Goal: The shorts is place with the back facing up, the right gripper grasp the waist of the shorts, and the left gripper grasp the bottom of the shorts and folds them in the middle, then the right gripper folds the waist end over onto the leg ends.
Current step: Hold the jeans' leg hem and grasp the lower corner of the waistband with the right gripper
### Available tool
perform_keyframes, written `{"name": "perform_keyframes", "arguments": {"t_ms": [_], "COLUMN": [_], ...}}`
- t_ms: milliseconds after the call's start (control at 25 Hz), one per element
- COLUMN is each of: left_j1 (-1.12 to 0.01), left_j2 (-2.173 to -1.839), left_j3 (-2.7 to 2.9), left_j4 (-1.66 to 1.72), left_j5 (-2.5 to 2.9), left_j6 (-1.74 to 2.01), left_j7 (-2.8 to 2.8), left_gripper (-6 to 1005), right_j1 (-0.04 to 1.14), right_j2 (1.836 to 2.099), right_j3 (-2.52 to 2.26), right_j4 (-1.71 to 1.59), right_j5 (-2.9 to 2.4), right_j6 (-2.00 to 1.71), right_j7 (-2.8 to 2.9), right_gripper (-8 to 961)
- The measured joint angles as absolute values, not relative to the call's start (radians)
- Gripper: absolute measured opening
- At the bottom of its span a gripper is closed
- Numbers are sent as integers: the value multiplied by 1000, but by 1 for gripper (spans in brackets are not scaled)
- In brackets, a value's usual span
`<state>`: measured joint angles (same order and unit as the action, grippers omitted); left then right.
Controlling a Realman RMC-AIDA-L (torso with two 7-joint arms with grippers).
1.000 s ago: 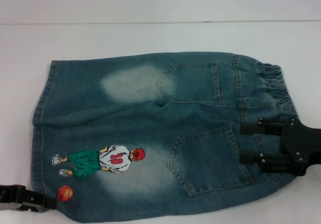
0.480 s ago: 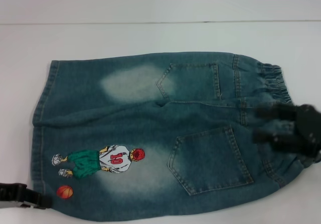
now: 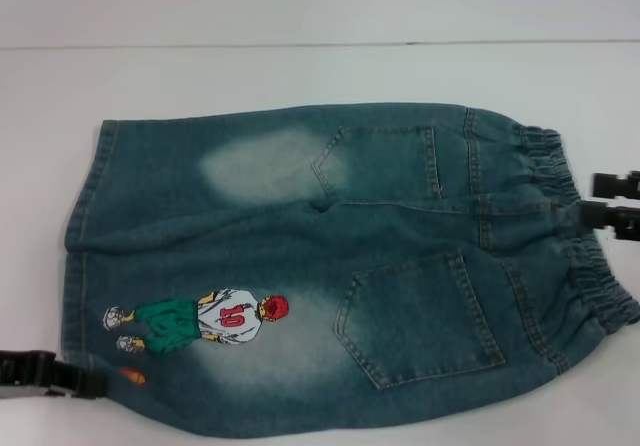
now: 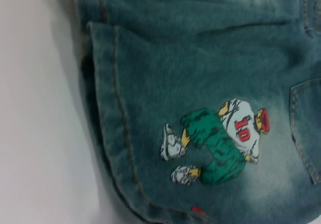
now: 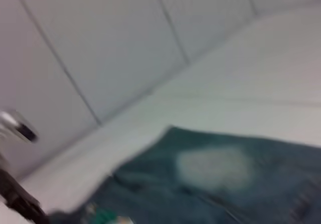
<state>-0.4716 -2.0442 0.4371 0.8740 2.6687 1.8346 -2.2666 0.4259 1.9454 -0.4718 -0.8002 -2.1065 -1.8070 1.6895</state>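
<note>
Head view: the denim shorts [image 3: 320, 266] lie spread flat on the white table [image 3: 300, 76], back up with both pockets showing. The elastic waist [image 3: 575, 236] points toward the right gripper [image 3: 612, 206], and the leg hems [image 3: 80, 256] toward the left gripper [image 3: 45, 374]. The right gripper sits just off the waist, at the picture's edge. It holds nothing, and its fingers are spread. The left gripper lies low at the near corner of the leg end, right against the hem. The cloth there looks slightly lifted, covering part of the printed basketball [image 3: 133, 374], so it is pinching the hem.

Left wrist view: the camera looks down on the near leg, with the printed basketball player [image 4: 215, 141] close beyond the gripper and the double-stitched hem [image 4: 108, 118] running alongside it. No fingers show.

Right wrist view: the camera is raised and tilted toward the back wall [image 5: 100, 48], with the shorts below and ahead of it. A gripper finger shows at the lower left edge.

Judging from the fabric, the denim is soft but fairly heavy and thick. It will drape and sag between two holds rather than slide. The gathered waistband and the stitched hem are the firmest, bulkiest edges, so they are the best places to grip, each near the same long side.
</note>
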Motion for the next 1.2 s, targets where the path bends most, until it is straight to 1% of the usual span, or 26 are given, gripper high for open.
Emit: {"name": "perform_keyframes", "arguments": {"t_ms": [40,240,360,760,1000,1200], "left_j1": [-472,-484,-489,-505,-505,-500], "left_j2": [-2043,-2036,-2034,-2033,-2033,-2034], "left_j3": [437,437,437,438,439,437], "left_j4": [874,875,876,876,869,867], "left_j5": [2662,2640,2627,2607,2593,2592], "left_j6": [1835,1835,1838,1838,1833,1832], "left_j7": [-2266,-2265,-2265,-2258,-2250,-2249], "left_gripper": [84,84,83,82,81,81], "right_j1": [426,441,458,499,534,570], "right_j2": [1945,1936,1932,1930,1944,1948], "right_j3": [-472,-474,-476,-524,-588,-623], "right_j4": [-800,-1002,-1089,-1105,-1071,-1010], "right_j5": [-2106,-2270,-2386,-2613,-2669,-2712], "right_j6": [-1807,-1837,-1908,-1921,-1875,-1842], "right_j7": [1689,1817,1837,1821,1834,1838], "right_gripper": [763,762,761,762,762,763]}}
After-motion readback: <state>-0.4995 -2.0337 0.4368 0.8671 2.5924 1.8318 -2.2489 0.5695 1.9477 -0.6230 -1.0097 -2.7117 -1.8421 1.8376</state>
